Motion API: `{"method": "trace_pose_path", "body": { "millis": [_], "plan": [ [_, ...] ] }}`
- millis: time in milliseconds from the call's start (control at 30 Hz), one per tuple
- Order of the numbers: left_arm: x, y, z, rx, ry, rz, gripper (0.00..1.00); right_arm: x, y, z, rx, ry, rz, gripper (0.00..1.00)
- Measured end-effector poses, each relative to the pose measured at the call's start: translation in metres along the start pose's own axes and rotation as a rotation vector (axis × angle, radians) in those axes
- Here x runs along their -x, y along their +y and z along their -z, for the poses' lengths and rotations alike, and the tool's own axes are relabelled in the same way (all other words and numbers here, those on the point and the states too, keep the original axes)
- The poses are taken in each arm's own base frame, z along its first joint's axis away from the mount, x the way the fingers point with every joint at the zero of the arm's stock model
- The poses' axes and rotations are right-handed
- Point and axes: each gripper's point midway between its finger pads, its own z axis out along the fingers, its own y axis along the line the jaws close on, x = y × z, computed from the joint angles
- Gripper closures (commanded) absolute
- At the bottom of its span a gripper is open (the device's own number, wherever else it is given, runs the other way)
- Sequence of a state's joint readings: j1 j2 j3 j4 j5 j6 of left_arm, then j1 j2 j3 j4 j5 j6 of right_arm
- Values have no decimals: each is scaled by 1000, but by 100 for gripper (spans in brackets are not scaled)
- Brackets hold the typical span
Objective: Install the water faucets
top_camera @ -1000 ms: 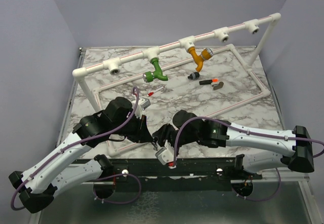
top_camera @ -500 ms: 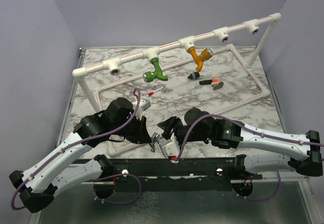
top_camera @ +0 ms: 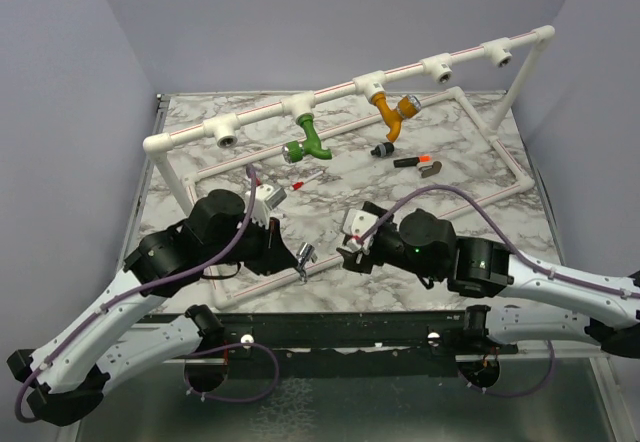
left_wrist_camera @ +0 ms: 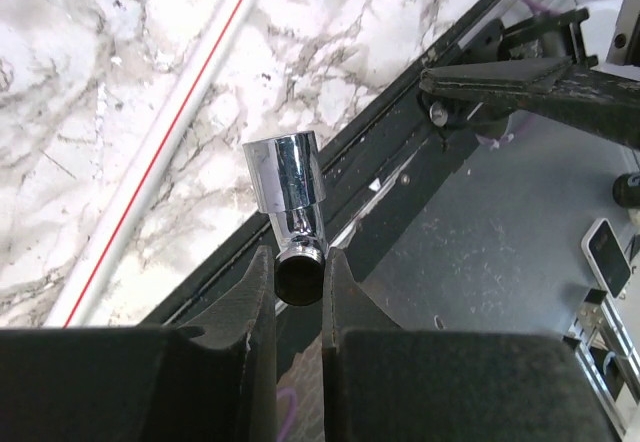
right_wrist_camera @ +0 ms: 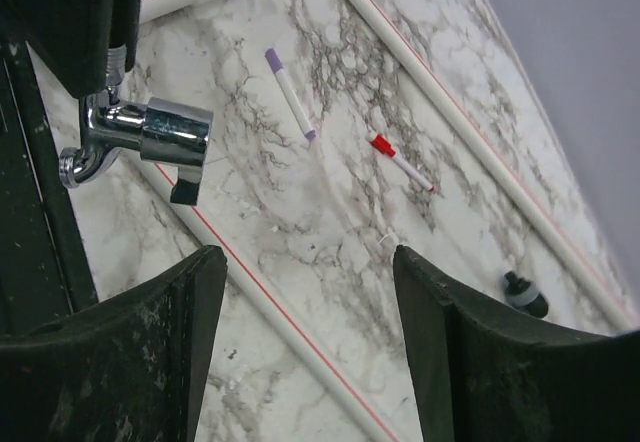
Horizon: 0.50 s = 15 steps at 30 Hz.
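Seen from above, the right hand [top_camera: 348, 252] has let go and backed away from the left hand [top_camera: 296, 250], which it met a second ago at the near edge of the worktop [top_camera: 460, 187]. The grey metal tap [top_camera: 304, 256] now hangs from the left hand alone, while the green tap [top_camera: 312, 144] and orange tap [top_camera: 392, 114] already sit on the pipe rail [top_camera: 260, 114]. The left wrist view shows that hand [left_wrist_camera: 298, 280] clamped tight on the tap's stem. The right wrist view shows its fingers spread wide and empty, with the tap [right_wrist_camera: 170, 127] just beyond them. The handover looks finished, so fitting the third tap likely falls to the left arm.

I'm watching the marble counter [top_camera: 460, 187] carrying a white pipe frame [top_camera: 497, 140]; a red-tipped stick [top_camera: 305, 179], a purple-tipped stick [right_wrist_camera: 290, 92] and a black cap [top_camera: 381, 149] are lying on it.
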State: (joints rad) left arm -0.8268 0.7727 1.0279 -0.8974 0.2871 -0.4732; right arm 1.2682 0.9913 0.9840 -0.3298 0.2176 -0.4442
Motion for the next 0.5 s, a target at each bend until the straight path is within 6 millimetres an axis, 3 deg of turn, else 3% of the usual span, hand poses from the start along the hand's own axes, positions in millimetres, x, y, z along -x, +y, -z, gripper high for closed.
{"method": "trace_pose_path", "body": {
  "millis": [233, 500],
  "plan": [
    [22, -7, 12, -17, -127, -32, 100, -14, -10, 9, -120, 19, -395, 27],
    [53, -29, 35, -105, -321, -77, 100, -40, -20, -7, -99, 35, -846, 27]
  ]
}}
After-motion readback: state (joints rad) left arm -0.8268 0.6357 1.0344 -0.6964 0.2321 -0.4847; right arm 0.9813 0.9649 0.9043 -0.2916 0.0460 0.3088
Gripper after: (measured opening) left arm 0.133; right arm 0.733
